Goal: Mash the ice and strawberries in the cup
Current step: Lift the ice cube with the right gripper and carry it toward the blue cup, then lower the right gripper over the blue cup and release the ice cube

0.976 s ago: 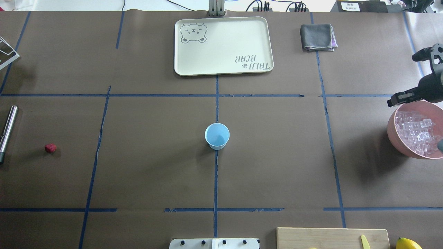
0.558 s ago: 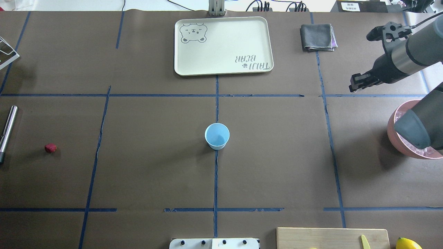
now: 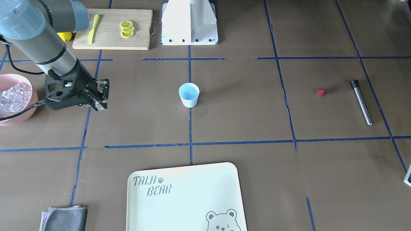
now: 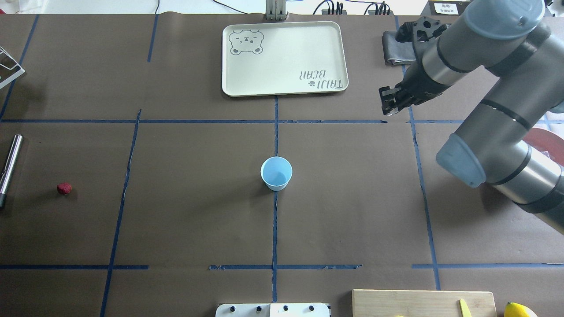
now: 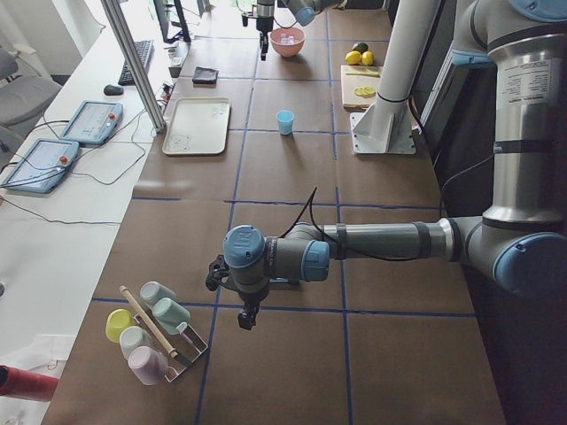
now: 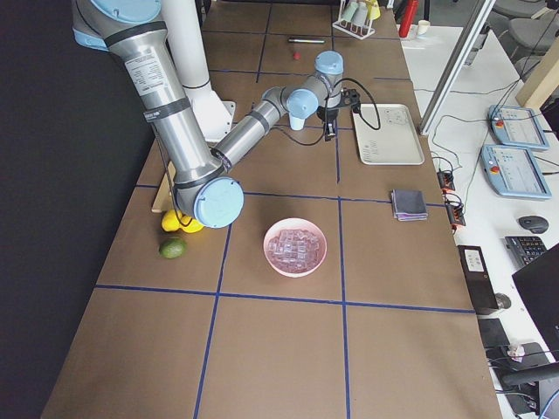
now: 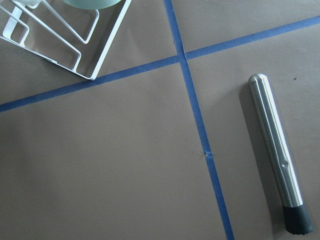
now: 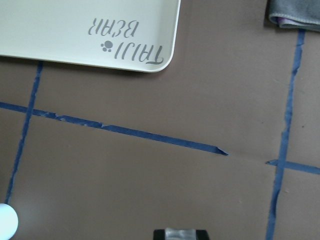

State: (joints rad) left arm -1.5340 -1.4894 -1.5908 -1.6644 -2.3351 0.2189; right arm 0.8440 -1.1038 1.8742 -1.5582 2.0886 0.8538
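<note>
The light-blue cup stands upright at the table's middle, with nothing visible inside. The strawberry lies far left on the table. Ice cubes fill the pink bowl at the right end. My right gripper hangs above the table right of and beyond the cup, between bowl and cup. In the right wrist view its tips are close together on a small pale piece, seemingly an ice cube. My left gripper shows only in the exterior left view; I cannot tell its state.
A steel muddler lies at the left edge, next to a white cup rack. A cream tray and grey cloth lie at the far side. A cutting board holds lemon slices.
My right arm has swung left from over the pink bowl toward the table's middle, and now covers most of the bowl in the overhead view. Cup and strawberry have not moved.
</note>
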